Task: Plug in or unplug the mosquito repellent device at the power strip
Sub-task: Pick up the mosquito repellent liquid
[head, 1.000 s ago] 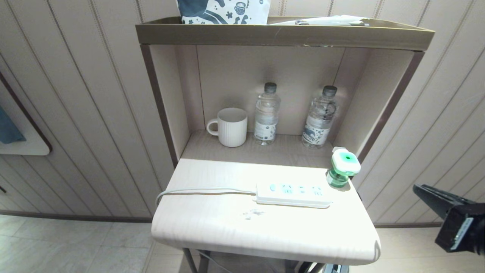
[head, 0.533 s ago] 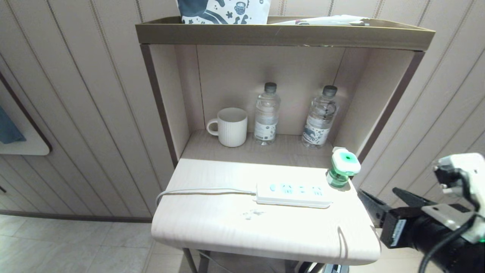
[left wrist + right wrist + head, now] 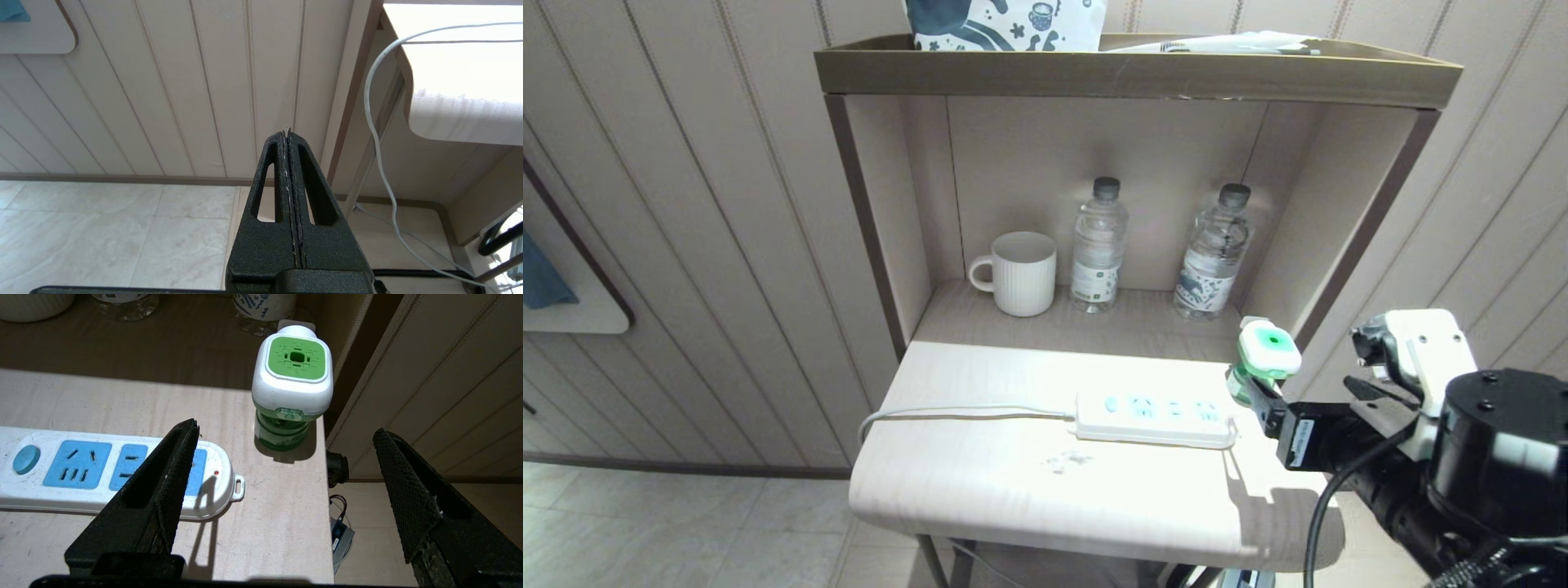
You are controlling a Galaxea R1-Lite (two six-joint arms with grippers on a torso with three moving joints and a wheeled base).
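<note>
Head view: the device [image 3: 1264, 356] is seen standing upright on its green bottle at the right rear corner of the table [image 3: 1045, 490], just beside the right end of the strip [image 3: 1153, 418] and not plugged into it. The right gripper [image 3: 1307, 408] is held at the table's right edge, near the device, with one finger at the bottle's base; contact cannot be judged. A mug [image 3: 1018, 273] and two water bottles [image 3: 1098, 245] are set well back on the shelf.

Left wrist view: the left gripper [image 3: 288, 141] is seen with its fingers pressed together, parked low beside the table, with nothing held. The cord [image 3: 374, 122] is seen hanging off the table edge.

Right wrist view: the right gripper [image 3: 286, 465] is spread wide and empty, the device [image 3: 291, 384] lying ahead between the finger lines, the strip [image 3: 102, 469] partly covered by one finger.

Risk, as judged: the device stands close to the table edge and is top-heavy, so it could be tipped or pushed off by a finger arriving off-centre. A squeeze on the smooth bottle rather than the white head could let it slip or twist, leaving the prongs misaligned with the sockets. The loose strip could be shifted.
</note>
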